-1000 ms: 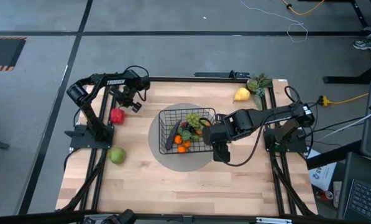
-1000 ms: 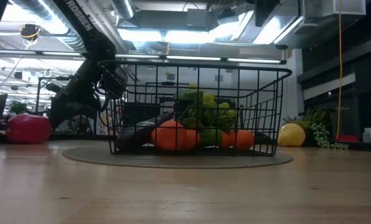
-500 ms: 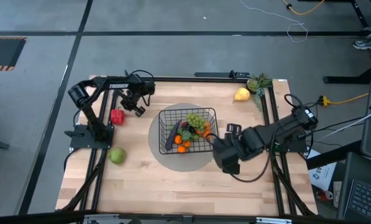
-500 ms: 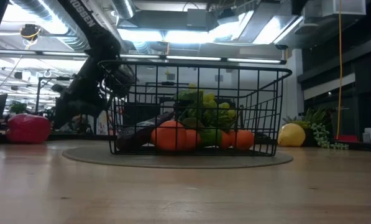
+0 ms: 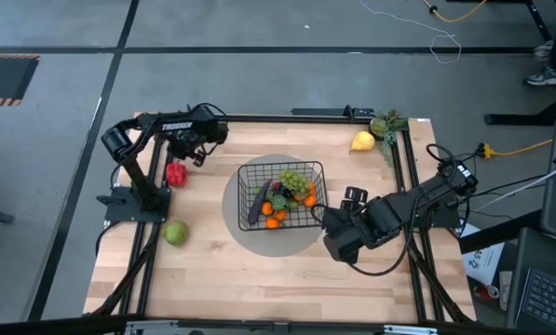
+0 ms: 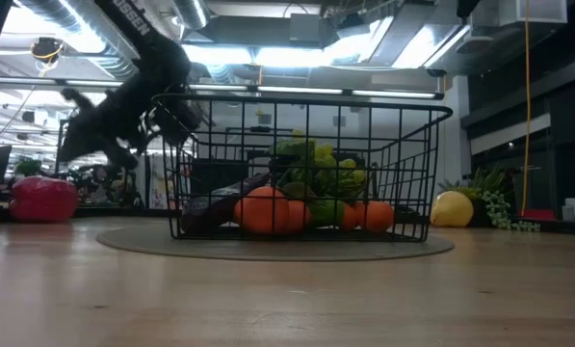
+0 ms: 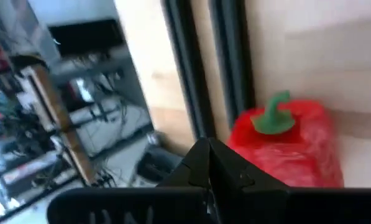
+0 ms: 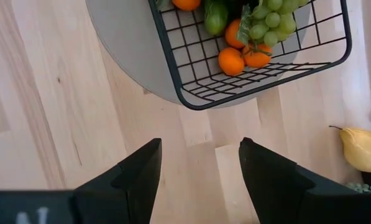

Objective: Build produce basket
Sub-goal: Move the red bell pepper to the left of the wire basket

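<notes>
basket partly filled, pepper, apple and pear outside it

a wooden table [image 5: 259, 270] is seen from above, with a round grey mat [image 5: 278, 237] at its middle. the black wire basket [image 5: 259, 177] is set on that mat. inside it, green grapes [image 5: 294, 182], oranges [image 5: 272, 221], a cucumber [image 8: 215, 15] and a dark eggplant [image 5: 256, 204] are heaped together.

the right gripper [image 8: 197, 165] is held above bare wood just beside the basket's near right corner; its two fingers are spread wide apart with nothing between them. the left gripper [image 5: 186, 154] is held at the table's far left, close by the red pepper [image 5: 175, 173]; its fingers are shut together.

the red pepper is lying on the wood near the left rail, well apart from the basket. a green apple [image 5: 175, 233] is placed at the left edge, nearer the front. a yellow pear [image 5: 362, 141] is found at the far right corner, beside some green leaves [image 5: 387, 123].
</notes>
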Motion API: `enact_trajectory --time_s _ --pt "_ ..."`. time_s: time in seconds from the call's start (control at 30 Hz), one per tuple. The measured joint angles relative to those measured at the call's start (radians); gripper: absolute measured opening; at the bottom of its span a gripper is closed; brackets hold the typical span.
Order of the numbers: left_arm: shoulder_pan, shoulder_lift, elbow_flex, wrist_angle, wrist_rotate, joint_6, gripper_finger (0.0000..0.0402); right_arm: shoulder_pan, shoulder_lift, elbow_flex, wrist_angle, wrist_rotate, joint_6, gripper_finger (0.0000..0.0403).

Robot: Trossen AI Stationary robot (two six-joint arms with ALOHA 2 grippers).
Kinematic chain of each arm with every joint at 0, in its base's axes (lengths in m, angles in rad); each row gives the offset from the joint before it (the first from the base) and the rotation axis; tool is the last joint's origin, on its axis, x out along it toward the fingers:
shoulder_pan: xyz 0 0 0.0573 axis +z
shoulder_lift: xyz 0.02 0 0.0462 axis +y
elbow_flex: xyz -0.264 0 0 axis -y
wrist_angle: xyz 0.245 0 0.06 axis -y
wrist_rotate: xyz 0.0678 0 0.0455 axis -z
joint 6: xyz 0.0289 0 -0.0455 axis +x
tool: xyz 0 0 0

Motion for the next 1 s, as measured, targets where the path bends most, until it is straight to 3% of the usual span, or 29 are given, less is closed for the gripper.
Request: enact_trajectory --time_s 0.33,1.0 --pt "0.034 0.007 -0.204 0.183 0.103 0.088 0.0 0.025 0.0 0.0 0.001 0.018 0.027 0.0216" --pt "-0.355 0.006 -0.121 0.313 0.133 0.32 0.0 0.025 0.0 0.0 0.002 0.02 0.023 0.0216"
